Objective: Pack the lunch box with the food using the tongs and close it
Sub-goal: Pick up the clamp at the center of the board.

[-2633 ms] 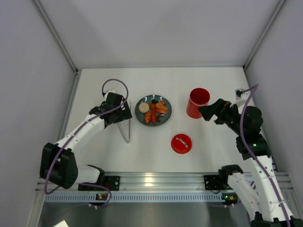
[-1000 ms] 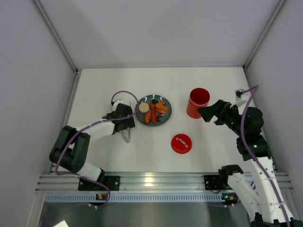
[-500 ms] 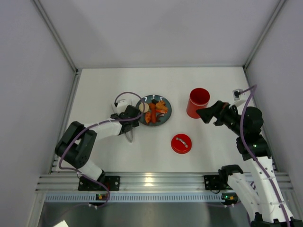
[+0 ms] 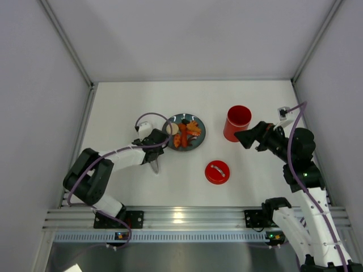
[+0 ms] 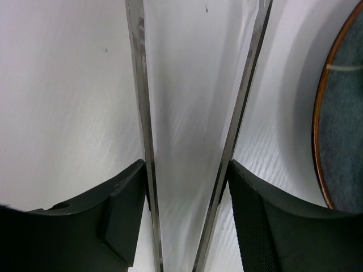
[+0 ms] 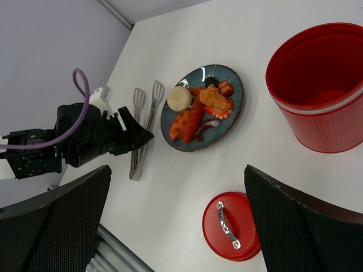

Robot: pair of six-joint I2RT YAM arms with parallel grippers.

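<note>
The tongs (image 4: 155,165) lie on the table just left of the plate. My left gripper (image 4: 155,146) sits across their middle. In the left wrist view both slim metal arms (image 5: 139,113) run between my fingers (image 5: 116,218), and each finger touches the outside of one arm, so the left gripper (image 5: 187,170) is closing on the tongs. The food (image 4: 182,133) lies on the blue plate (image 4: 196,141). The red lunch box (image 4: 237,122) stands open, with its lid (image 4: 217,171) flat on the table. My right gripper (image 6: 176,221) hangs open near the lunch box, holding nothing.
The right wrist view shows the lunch box (image 6: 317,90) at upper right, the plate (image 6: 235,105) with food (image 6: 193,116) in the middle, and the tongs (image 6: 144,130) under the left gripper (image 6: 133,136). Grey walls close in the table; an aluminium rail (image 4: 181,218) runs along its near edge.
The left gripper came down over the tongs beside the plate and its fingers closed in onto the two arms. The right arm barely moved.
</note>
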